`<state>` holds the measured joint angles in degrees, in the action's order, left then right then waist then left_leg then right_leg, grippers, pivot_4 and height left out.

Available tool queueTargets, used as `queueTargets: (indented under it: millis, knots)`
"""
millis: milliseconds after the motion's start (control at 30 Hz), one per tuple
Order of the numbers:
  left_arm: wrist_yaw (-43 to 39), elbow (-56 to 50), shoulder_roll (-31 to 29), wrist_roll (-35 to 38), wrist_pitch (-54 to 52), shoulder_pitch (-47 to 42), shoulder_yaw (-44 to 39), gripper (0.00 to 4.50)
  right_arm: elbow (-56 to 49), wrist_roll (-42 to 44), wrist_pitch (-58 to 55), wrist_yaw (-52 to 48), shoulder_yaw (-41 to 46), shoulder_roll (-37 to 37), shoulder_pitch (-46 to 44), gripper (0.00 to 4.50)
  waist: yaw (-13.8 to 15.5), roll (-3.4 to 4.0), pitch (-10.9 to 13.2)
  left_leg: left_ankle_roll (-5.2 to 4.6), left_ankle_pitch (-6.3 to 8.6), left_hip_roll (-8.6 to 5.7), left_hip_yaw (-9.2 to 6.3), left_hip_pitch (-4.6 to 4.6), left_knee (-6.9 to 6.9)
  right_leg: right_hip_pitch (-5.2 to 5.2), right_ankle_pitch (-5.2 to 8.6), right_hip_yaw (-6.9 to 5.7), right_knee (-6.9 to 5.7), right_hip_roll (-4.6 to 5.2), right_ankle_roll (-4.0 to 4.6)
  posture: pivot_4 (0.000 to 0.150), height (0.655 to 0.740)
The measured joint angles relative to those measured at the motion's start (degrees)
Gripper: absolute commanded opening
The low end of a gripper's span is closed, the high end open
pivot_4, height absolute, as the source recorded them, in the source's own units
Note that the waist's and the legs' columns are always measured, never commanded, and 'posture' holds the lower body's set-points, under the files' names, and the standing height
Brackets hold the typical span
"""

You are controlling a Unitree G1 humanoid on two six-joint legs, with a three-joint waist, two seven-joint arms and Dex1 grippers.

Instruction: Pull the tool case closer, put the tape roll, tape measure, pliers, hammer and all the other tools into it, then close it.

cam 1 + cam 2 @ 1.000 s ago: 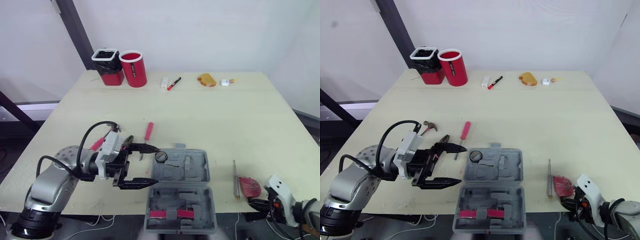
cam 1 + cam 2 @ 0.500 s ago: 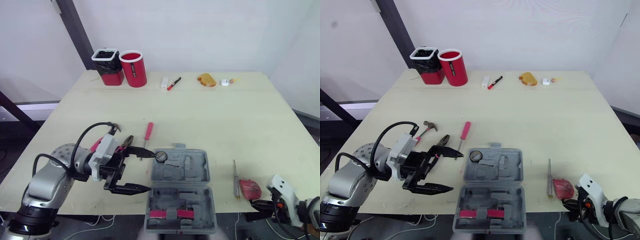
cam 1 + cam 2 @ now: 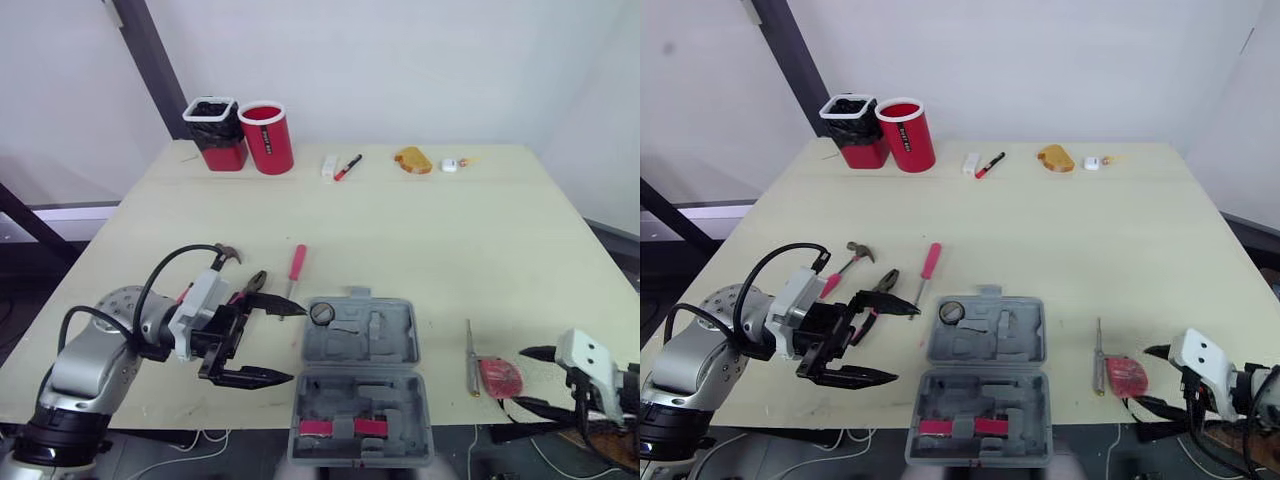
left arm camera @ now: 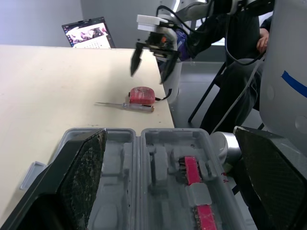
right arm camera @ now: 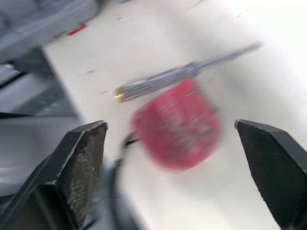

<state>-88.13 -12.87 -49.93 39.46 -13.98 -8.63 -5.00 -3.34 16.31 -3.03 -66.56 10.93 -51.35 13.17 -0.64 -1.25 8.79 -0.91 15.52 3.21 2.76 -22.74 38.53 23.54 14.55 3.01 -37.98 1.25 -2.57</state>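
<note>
The left gripper (image 3: 297, 346) has drawn back from the tool case (image 3: 400, 345) and now sits just off the case's 9 o'clock side, not touching it. The right gripper (image 3: 512, 377) has lifted and opened at the tape measure (image 3: 498, 376). Both grippers have their jaws wide apart and hold nothing.

The tool case lies open and flat at the near table edge. A red insert (image 3: 340, 428) sits in the near half. The tape roll (image 3: 321, 313) rests at the case's 10 o'clock corner.

The tape measure lies at 3 o'clock from the case, at the table's edge. The right gripper's two fingers straddle it without contact. A grey screwdriver (image 3: 469, 355) lies just beside it, between it and the case.

The pliers (image 3: 250, 287), the hammer (image 3: 215, 262) and a red-handled screwdriver (image 3: 297, 262) lie on the table between 10 and 11 o'clock from the case. The pliers are close to the left gripper's upper finger.
</note>
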Motion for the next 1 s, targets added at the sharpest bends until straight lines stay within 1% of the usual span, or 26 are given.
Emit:
queueTargets:
  millis: [67,100,133,167,200,367,600,733,1000]
  knots:
    - [0.0,-0.1,0.0,0.0,0.2,-0.1,0.0,4.50,6.5,-1.0,8.2,-3.4,-2.2,0.7,-3.9,4.45,0.0,0.00,0.0,0.00,0.00,0.00,0.02,0.00,0.01,-0.01,0.00,0.01,0.01,0.00,0.00,0.150,0.7400]
    - [0.0,-0.1,0.0,0.0,0.2,-0.1,0.0,4.50,7.0,-1.2,8.8,-3.6,-2.3,0.7,-4.0,4.45,0.0,0.00,0.0,0.00,0.00,0.00,0.02,0.00,0.02,-0.01,0.00,0.02,0.00,0.00,0.00,0.150,0.7400]
    - [0.0,-0.2,0.0,0.0,0.3,0.0,0.0,4.50,11.2,-2.5,13.7,-5.2,-4.0,0.7,-6.1,4.45,0.0,0.01,0.0,0.00,0.00,0.00,0.01,0.01,0.02,-0.02,0.00,0.01,0.00,0.00,0.00,0.150,0.7400]
    - [0.0,-0.3,0.0,0.1,0.3,0.0,0.0,4.50,13.1,-3.2,15.6,-5.7,-4.6,0.8,-7.0,4.45,0.0,0.01,0.0,0.00,0.00,0.00,0.02,0.01,0.02,-0.01,-0.01,0.01,0.00,0.00,0.00,0.150,0.7400]
    - [0.0,-0.7,0.0,0.1,0.2,0.1,0.0,4.50,17.2,-4.5,19.5,-6.8,-6.0,0.8,-8.9,4.45,0.0,0.02,0.0,0.00,0.00,0.00,0.03,0.02,0.02,-0.01,0.00,0.02,-0.01,0.00,0.01,0.150,0.7400]
    - [0.1,-2.3,-0.1,0.3,0.2,0.2,-0.1,4.50,24.9,-6.9,27.1,-10.1,-10.1,1.0,-13.7,4.45,-0.1,0.04,0.0,0.00,0.00,0.01,0.02,0.03,0.03,-0.01,-0.01,0.02,-0.04,0.00,0.01,0.150,0.7400]
    - [0.4,-2.4,-0.1,0.6,0.0,0.5,-0.8,4.50,26.9,-8.1,29.3,-11.4,-13.3,1.2,-17.3,4.45,-0.1,0.05,0.0,0.00,0.00,0.02,0.04,0.05,0.06,-0.01,-0.01,0.04,-0.07,0.00,0.02,0.150,0.7400]
    - [0.6,-2.6,-0.1,0.7,-0.5,0.7,-1.2,4.50,26.2,-8.1,28.0,-11.6,-14.6,1.2,-18.7,4.45,-0.1,0.05,0.0,0.00,0.00,0.02,0.04,0.05,0.06,-0.01,-0.01,0.03,-0.07,0.00,0.02,0.150,0.7400]
    - [1.0,-4.6,-0.1,1.2,-1.0,1.8,-1.2,4.50,26.0,-8.4,25.6,-11.5,-15.7,1.2,-18.7,4.45,0.0,0.05,0.0,0.00,0.00,0.02,0.04,0.04,0.07,-0.02,-0.01,0.03,-0.08,0.00,0.02,0.150,0.7400]
